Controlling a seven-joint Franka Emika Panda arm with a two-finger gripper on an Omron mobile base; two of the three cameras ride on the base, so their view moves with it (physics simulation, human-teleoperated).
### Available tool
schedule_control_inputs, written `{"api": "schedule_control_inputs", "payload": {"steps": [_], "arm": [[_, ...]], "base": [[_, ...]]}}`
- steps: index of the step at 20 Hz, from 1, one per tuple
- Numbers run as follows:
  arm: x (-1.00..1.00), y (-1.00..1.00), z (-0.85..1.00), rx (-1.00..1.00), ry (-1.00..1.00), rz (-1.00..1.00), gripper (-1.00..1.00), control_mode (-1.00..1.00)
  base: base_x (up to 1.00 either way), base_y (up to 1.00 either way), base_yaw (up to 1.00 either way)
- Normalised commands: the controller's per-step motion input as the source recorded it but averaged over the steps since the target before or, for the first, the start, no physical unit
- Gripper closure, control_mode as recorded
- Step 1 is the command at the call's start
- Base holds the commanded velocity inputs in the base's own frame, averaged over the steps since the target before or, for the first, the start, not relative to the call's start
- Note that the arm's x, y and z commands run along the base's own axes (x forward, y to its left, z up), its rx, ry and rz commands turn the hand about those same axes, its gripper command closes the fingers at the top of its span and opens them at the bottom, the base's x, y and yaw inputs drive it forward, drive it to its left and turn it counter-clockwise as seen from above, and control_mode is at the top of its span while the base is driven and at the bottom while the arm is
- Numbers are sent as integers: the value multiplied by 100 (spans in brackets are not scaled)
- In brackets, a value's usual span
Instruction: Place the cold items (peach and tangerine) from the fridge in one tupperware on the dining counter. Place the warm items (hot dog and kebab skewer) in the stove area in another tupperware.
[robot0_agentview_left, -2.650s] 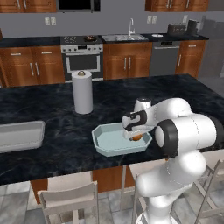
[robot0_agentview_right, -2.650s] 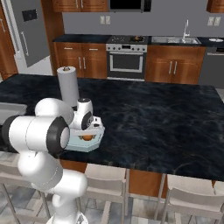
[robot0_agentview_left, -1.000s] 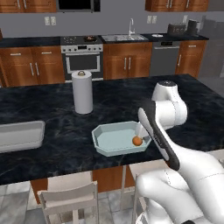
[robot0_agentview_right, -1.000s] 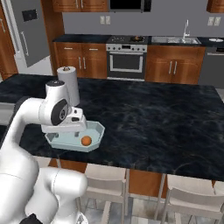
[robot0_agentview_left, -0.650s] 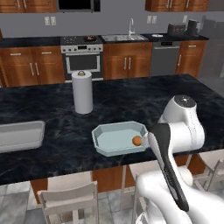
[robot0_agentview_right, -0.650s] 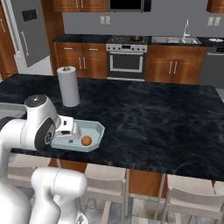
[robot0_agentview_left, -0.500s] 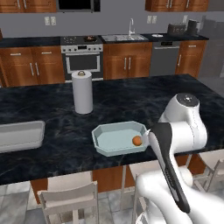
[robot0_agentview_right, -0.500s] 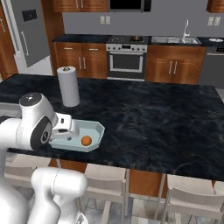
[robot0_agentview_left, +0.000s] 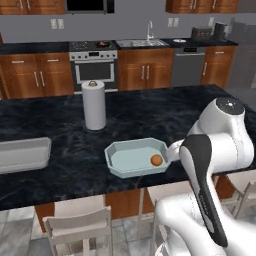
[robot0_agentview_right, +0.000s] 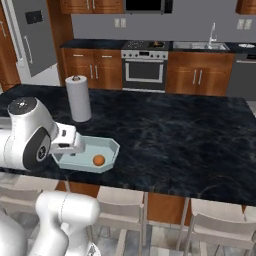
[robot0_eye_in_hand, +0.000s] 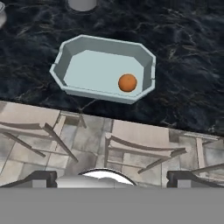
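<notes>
Gripper: its fingertips sat at the bottom corners of the hand view (robot0_eye_in_hand: 112, 179), spread wide apart with nothing between them.
Tangerine: the small orange fruit (robot0_eye_in_hand: 127, 82) lay well ahead of the gripper, inside the container, toward its right end as the hand camera saw it; in the left base view it was at (robot0_agentview_left: 156, 160) and in the right base view at (robot0_agentview_right: 98, 160).
Container: a pale blue eight-sided tub (robot0_eye_in_hand: 74, 44) stood on the dark marble counter (robot0_eye_in_hand: 192, 57), ahead of the open fingers and near the counter's edge closest to them.
Paper towel roll: upright on the counter (robot0_agentview_left: 93, 105), beyond the container, farther from the gripper.
Stools: wooden seats (robot0_eye_in_hand: 131, 140) lay directly under the gripper, between it and the counter edge.
Second tub: a grey tray (robot0_agentview_left: 22, 154) rested far off to the left on the same counter.
</notes>
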Motion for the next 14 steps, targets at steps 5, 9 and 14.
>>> {"api": "schedule_control_inputs", "payload": {"steps": [5,9,14], "arm": [[0,0,0,0,0,0,-100,100],[0,0,0,0,0,0,-100,100],[0,0,0,0,0,0,-100,100]], "base": [[-59,57,-3],[-51,99,-3],[-38,100,-3]]}}
